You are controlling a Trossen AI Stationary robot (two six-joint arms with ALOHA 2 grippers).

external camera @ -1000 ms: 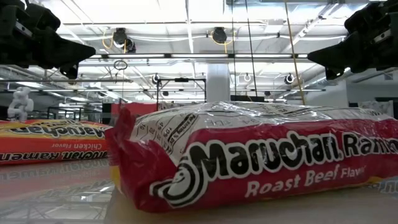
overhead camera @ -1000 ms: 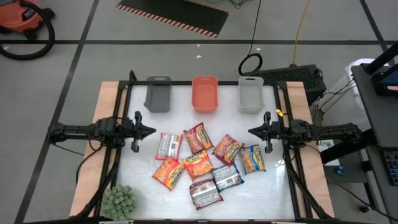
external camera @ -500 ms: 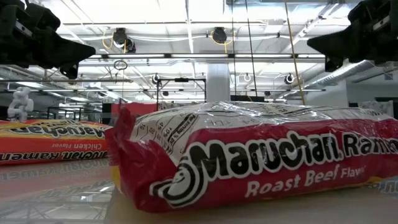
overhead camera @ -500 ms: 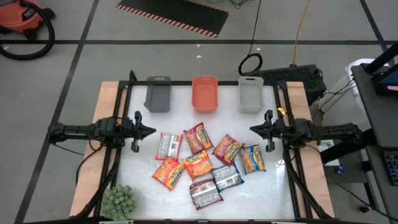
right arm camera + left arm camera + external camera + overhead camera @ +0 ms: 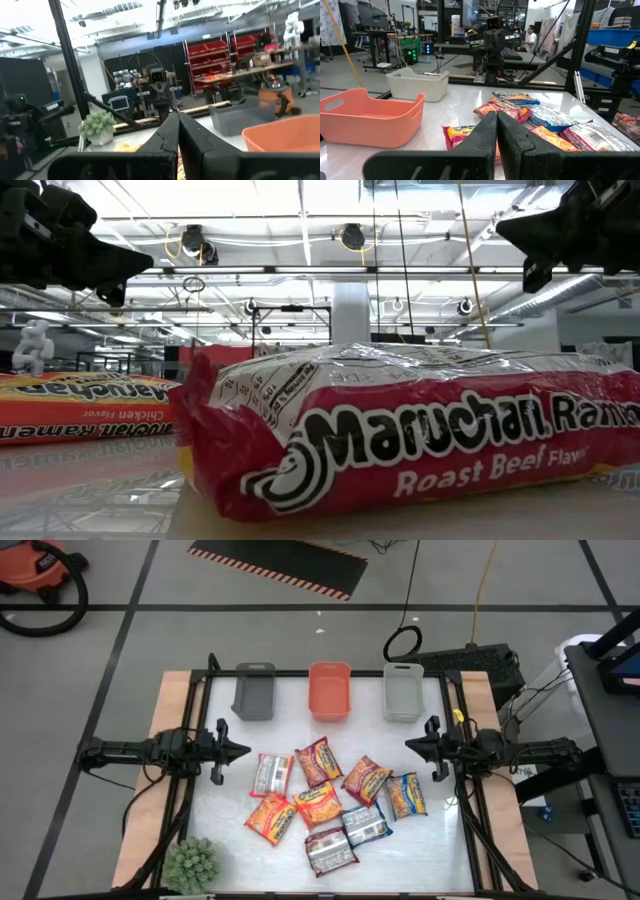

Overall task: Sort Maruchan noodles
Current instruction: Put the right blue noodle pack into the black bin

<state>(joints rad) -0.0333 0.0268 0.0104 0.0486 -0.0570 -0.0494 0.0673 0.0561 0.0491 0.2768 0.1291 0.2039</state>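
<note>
Here, noodle packets between left pincer, right pincer

A robotics lab or industrial workshop. High view: grey concrete floor with a hazard-striped mat at top centre and a shop vacuum at upper left. Right wrist view: red storage shelves at upper right under an open ceiling with strip lights. Left wrist view: a person seated at a workstation, top centre.
</note>
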